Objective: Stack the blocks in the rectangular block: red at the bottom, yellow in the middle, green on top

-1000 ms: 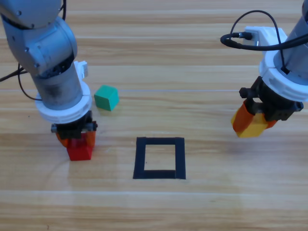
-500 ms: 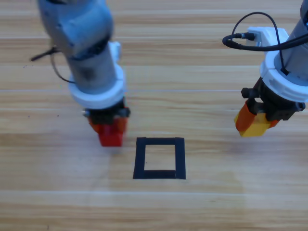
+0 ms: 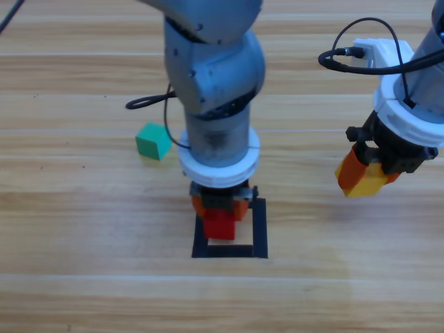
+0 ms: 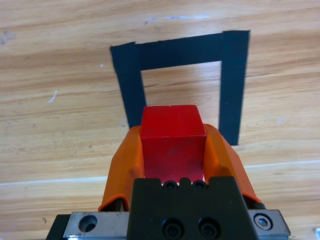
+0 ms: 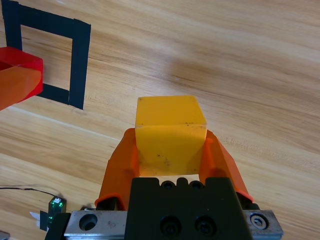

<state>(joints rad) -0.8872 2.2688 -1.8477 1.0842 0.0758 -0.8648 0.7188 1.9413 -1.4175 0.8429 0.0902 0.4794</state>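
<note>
The red cube (image 4: 172, 140), matte and plain, sits clamped between the left gripper (image 3: 220, 208) jaws over the black tape square (image 3: 259, 229). The right gripper (image 3: 366, 177) grips the yellow cube (image 5: 171, 132) (well right). The green cube (image 3: 153, 141) rests on the desk (image 3: 83, 277).

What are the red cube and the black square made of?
Red cube, held in the left gripper: probably painted wood or hard plastic; its faces are dull, its edges crisp, with faint scuffs. Black square: looks like matte tape stuck flat on the table, with strips overlapping at the corners.
</note>
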